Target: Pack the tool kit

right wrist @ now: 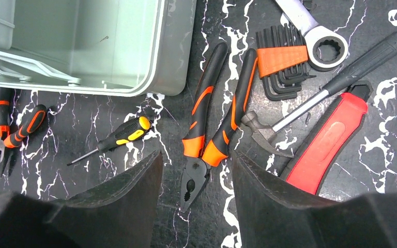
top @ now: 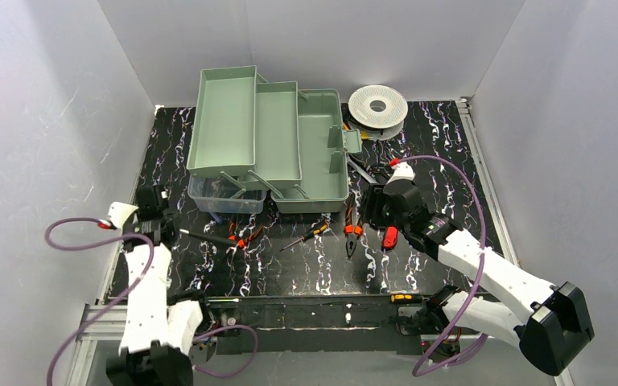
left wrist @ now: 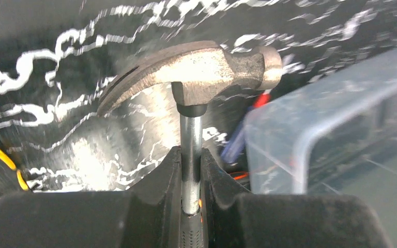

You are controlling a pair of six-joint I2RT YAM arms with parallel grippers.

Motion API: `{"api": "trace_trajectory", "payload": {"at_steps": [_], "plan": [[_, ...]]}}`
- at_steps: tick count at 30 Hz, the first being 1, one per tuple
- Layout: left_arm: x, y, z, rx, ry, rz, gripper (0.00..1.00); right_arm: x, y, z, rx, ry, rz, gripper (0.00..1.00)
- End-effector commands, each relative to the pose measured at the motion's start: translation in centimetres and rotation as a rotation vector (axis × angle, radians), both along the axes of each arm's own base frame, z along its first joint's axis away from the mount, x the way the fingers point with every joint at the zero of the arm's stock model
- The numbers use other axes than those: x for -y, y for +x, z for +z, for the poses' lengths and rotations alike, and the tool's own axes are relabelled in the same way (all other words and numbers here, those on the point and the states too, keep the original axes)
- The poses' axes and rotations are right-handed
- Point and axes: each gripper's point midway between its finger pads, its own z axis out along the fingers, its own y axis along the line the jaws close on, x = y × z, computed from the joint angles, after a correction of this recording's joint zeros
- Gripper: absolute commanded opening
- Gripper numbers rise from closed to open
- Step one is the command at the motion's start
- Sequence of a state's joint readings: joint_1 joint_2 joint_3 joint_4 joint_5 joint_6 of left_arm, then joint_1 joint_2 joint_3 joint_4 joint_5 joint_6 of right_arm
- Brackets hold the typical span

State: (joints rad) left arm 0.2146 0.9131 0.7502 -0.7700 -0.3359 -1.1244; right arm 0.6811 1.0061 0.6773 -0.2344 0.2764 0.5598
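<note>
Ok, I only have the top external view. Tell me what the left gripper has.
Observer: The left wrist view shows the left gripper shut on a hammer, fingers clamping its steel shaft just below the head.
Operator: Now give me the right gripper.
Observer: The right gripper is open over the orange-handled pliers; their nose lies between its fingers in the wrist view.
Operator: Name what's beside those pliers.
Observer: A second hammer, its head next to one pliers handle.

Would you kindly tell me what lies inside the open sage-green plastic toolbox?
No tools show on the visible floor of the sage-green plastic toolbox or in its swung-out green trays. The trays cover its left part, so anything beneath is hidden.
</note>
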Motion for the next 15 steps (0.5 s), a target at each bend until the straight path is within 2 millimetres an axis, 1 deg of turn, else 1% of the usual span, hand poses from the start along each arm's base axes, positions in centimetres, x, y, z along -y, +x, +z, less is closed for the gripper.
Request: {"api": "trace_trajectory", "payload": {"at_steps": [1,2,3,5,7,8,9,11,13,15], "plan": [[-2.4,-0.4,7.3,0.163,0.265,-0.112,0.0,-0.7,0.8,1.3,0.056,0.026,0.024,0.58],[-1.5,0.7,9.1,0.245,0.29,-0.224,0.0,-0.9,0.8,1.5,0.061,0.031,0.034,0.58],[-0.9,1.2,10.9,0.308,0.316,-0.294,0.0,-1.1,0.8,1.8,0.067,0.034,0.041,0.58],[0.3,1.8,14.0,0.399,0.344,-0.386,0.0,-1.4,0.9,2.4,0.076,0.042,0.057,0.58],[0.8,1.9,16.8,0.445,0.383,-0.448,0.0,-1.6,0.9,3.1,0.082,0.047,0.073,0.58],[0.9,1.8,18.1,0.461,0.407,-0.463,0.0,-1.8,0.8,3.4,0.086,0.049,0.081,0.58],[0.7,1.5,20.0,0.486,0.44,-0.462,0.0,-1.8,0.8,3.7,0.09,0.052,0.085,0.58],[0.7,1.1,22.7,0.518,0.494,-0.479,0.0,-1.8,0.8,4.2,0.101,0.055,0.091,0.58],[1.4,1.4,25.5,0.571,0.533,-0.537,0.0,-1.7,0.7,4.5,0.114,0.056,0.094,0.58],[3.2,2.3,28.1,0.651,0.541,-0.65,0.0,-1.5,0.8,4.8,0.126,0.055,0.091,0.58]]}}
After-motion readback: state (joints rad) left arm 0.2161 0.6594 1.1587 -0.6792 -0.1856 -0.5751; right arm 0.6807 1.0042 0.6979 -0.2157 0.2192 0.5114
